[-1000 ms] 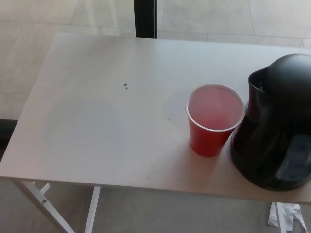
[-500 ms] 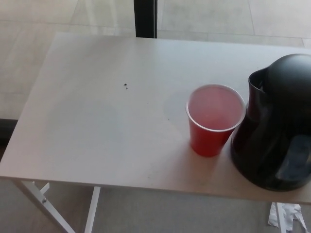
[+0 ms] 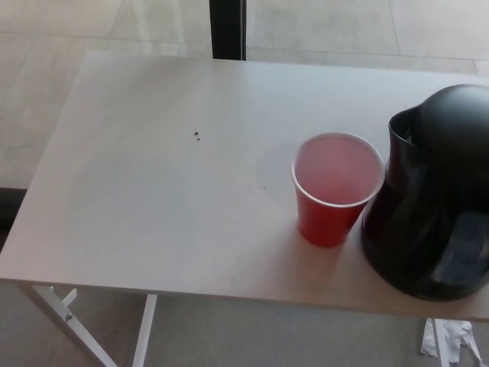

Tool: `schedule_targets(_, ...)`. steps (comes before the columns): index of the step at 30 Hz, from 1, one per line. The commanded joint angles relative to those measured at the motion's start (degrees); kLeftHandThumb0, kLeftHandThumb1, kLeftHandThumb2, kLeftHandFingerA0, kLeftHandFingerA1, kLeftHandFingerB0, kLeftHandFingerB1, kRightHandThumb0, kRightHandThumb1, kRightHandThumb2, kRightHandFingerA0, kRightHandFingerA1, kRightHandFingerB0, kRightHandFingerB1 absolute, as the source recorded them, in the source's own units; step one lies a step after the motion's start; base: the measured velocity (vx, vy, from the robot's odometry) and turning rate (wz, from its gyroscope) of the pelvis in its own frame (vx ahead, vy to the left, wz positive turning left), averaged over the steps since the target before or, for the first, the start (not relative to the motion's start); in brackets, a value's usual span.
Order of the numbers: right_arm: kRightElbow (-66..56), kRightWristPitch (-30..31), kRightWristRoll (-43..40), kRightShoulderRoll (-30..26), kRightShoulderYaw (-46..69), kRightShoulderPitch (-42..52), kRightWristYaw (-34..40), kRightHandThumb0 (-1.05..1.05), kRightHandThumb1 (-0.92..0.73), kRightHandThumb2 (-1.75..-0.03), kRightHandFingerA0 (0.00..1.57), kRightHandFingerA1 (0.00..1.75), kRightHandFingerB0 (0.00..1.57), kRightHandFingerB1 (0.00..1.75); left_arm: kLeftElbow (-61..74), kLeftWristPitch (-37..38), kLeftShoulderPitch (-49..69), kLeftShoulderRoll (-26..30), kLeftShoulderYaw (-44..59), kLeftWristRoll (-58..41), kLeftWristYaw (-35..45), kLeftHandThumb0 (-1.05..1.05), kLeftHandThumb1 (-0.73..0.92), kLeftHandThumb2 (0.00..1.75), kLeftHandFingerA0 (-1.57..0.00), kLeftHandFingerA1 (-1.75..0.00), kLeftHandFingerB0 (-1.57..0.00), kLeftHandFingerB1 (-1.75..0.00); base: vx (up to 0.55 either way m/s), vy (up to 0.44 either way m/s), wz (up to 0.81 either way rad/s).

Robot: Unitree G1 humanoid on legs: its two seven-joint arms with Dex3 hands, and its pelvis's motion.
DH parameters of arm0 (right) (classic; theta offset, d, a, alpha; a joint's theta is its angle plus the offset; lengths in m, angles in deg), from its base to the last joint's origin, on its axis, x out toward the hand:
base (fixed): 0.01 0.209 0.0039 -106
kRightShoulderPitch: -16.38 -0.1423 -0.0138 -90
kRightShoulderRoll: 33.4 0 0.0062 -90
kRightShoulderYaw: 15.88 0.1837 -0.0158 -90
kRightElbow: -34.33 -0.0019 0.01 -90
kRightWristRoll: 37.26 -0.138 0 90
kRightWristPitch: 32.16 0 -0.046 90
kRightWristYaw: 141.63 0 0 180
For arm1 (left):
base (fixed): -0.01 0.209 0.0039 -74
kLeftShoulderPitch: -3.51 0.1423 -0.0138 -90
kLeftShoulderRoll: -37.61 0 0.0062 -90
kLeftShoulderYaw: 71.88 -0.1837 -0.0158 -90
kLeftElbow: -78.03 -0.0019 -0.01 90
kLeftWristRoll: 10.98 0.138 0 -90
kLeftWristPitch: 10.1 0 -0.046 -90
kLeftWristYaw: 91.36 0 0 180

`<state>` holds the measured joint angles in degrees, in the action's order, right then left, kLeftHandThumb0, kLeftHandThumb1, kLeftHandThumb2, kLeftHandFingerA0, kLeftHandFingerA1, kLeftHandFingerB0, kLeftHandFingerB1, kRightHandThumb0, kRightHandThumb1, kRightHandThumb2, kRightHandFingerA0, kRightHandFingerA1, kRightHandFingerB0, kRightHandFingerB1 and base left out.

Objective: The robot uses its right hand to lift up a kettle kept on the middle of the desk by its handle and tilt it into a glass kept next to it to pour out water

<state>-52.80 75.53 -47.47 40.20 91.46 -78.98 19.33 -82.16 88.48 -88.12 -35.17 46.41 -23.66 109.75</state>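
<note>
A glossy black, round-bodied plastic kettle [image 3: 432, 202] is standing upright near the right end of a pale, matte rectangular desk [image 3: 153, 191], close to the front edge, with its right side running out of the picture. Its spout is showing as a pointed lip at the upper left of its body, facing the cup. Its handle is not showing in this view.

Just to the kettle's left, a red disposable plastic cup with a white rim [image 3: 336, 187] is standing upright on the desk. The cup's right side is sitting against the kettle's body in the picture; whether the two are actually touching cannot be told. The cup's pale pinkish inside is facing the camera, and whether it is holding any liquid cannot be told.

A small dark speck [image 3: 198, 137] is lying on the desk well to the cup's left, towards the middle of the surface.

White metal desk legs [image 3: 69, 321] are showing below the front left corner, over a light floor. A dark vertical post [image 3: 228, 29] is rising behind the desk's far edge.

Neither robot hand is showing, so the state of their fingers cannot be told.
</note>
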Motion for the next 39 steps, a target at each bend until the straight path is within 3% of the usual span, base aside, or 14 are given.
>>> schedule_targets(1, -0.06, 1.19, 1.48, -1.12, -0.55, 1.83, -0.48, -0.27, -0.66, -0.59, 0.86, 0.74, 0.4, 0.38, -0.04, 1.09, -0.07, 0.6, -0.88, 0.34, -0.81, -0.81, 0.68, 1.06, -0.45, -0.6, -0.28, -0.52, 0.0, 0.0, 0.0)
schedule_targets(4, 1.06, 1.87, -1.9, -0.4, 0.95, 1.18, -2.72, -0.05, -0.68, -0.89, 0.93, 1.65, 0.87, 0.65, -0.26, 0.68, -0.29, 0.67, -1.02, 0.18, -0.99, -0.8, 0.85, 0.65, -0.51, -0.53, -0.32, -0.39, 0.0, 0.0, 0.0)
schedule_targets(9, 1.9, -6.57, -0.18, 0.9, 0.44, 1.72, -2.59, 0.02, -0.55, -1.27, 1.22, 1.42, 1.01, 1.21, -0.27, 0.87, 0.15, 0.85, -0.87, -0.18, -0.53, -0.8, 0.87, 0.65, -0.51, -0.53, -0.33, -0.39, 0.0, 0.0, 0.0)
schedule_targets(10, 1.06, -6.44, 1.0, 1.09, 0.13, 1.96, -1.05, 0.01, -0.51, -1.36, 0.95, 1.72, 0.88, 1.5, -0.39, 0.83, 0.09, 0.81, -0.86, -0.2, -0.53, -0.81, 0.86, 0.65, -0.51, -0.53, -0.33, -0.39, 0.0, 0.0, 0.0)
schedule_targets(15, -0.05, -10.06, 3.67, 2.26, -0.39, 3.1, 1.75, -0.01, -0.55, -1.21, 1.22, 1.48, 0.98, 1.29, -0.47, 0.71, -0.04, 0.78, -1.09, 0.05, -0.92, -0.81, 0.87, 0.66, -0.53, -0.51, -0.33, -0.39, 0.0, 0.0, 0.0)
schedule_targets(17, 0.08, -14.15, 5.34, 1.9, -1.25, 3.51, 1.82, -0.01, -0.53, -1.24, 0.89, 1.75, 0.81, 1.54, -0.41, 0.47, -0.19, 0.86, -1.22, 0.16, -1.13, -0.81, 0.88, 0.66, -0.53, -0.51, -0.33, -0.38, 0.0, 0.0, 0.0)
schedule_targets(27, -0.74, -16.74, 4.04, 3.82, -0.7, 0.89, 3.85, 0.03, -0.5, -1.34, 0.95, 1.75, 0.78, 1.73, -0.11, 0.5, -0.57, 1.32, -1.52, 0.12, -1.2, -0.82, 0.88, 0.66, -0.53, -0.49, -0.34, -0.37, 0.0, 0.0, 0.0)
schedule_targets(28, -2.0, -15.04, 5.67, 3.41, -0.79, 0.93, 5.31, -0.03, -0.51, -1.21, 1.25, 1.49, 1.09, 1.37, -0.19, 0.72, -0.43, 1.42, -1.36, -0.06, -0.83, -0.83, 0.88, 0.66, -0.52, -0.5, -0.33, -0.38, 0.0, 0.0, 0.0)
schedule_targets(29, -3.01, -12.77, 7.18, 2.65, -0.86, 1.01, 6.36, -0.08, -0.6, -1.04, 0.88, 1.75, 0.75, 1.73, -0.09, 0.33, -0.45, 1.52, -1.25, -0.2, -0.87, -0.88, 0.74, 1.1, -0.47, -0.59, -0.28, -0.5, 0.0, 0.0, 0.0)
schedule_targets(31, -3.46, -9.33, 5.09, 3.5, 0.73, -0.24, 7.36, -0.04, -0.58, -1.1, 0.94, 1.75, 0.75, 1.64, -0.1, -0.11, -0.7, 1.79, -0.93, -0.61, -0.39, -0.85, 0.88, 0.66, -0.5, -0.5, -0.33, -0.38, 0.0, 0.0, 0.0)
schedule_targets(32, -4.5, -5.3, 2.25, 4.61, 2.55, -1.51, 8.2, 0.0, -0.53, -1.22, 0.95, 1.75, 0.82, 1.58, -0.11, 0.2, -0.79, 1.87, -0.99, -0.48, -0.6, -0.86, 0.72, 1.09, -0.47, -0.6, -0.29, -0.51, 0.0, 0.0, 0.0)
schedule_targets(36, -5.42, -1.53, 1.26, 6.29, 4.91, -3.78, 9.6, 0.05, -0.45, -1.35, 0.91, 1.75, 0.81, 1.58, -0.11, 0.37, -0.55, 2.03, -1.19, -0.14, -0.95, -0.88, 0.74, 1.1, -0.47, -0.59, -0.28, -0.5, 0.0, 0.0, 0.0)
schedule_targets(37, -5.74, 0.05, 0.76, 6.71, 5.78, -4.68, 9.84, 0.03, -0.45, -1.38, 0.92, 1.75, 0.76, 1.65, -0.05, 0.34, -0.46, 2.0, -1.09, -0.24, -1.03, -0.83, 0.88, 0.66, -0.54, -0.52, -0.33, -0.38, 0.0, 0.0, 0.0)
schedule_targets(39, -6.35, 2.72, 1.23, 6.93, 6.56, -6.14, 10.74, 0.0, -0.4, -1.41, 0.9, 1.75, 0.82, 1.59, -0.3, -0.09, -0.67, 2.03, -0.55, -0.85, -0.41, -0.85, 0.72, 1.09, -0.46, -0.61, -0.27, -0.51, 0.0, 0.0, 0.0)
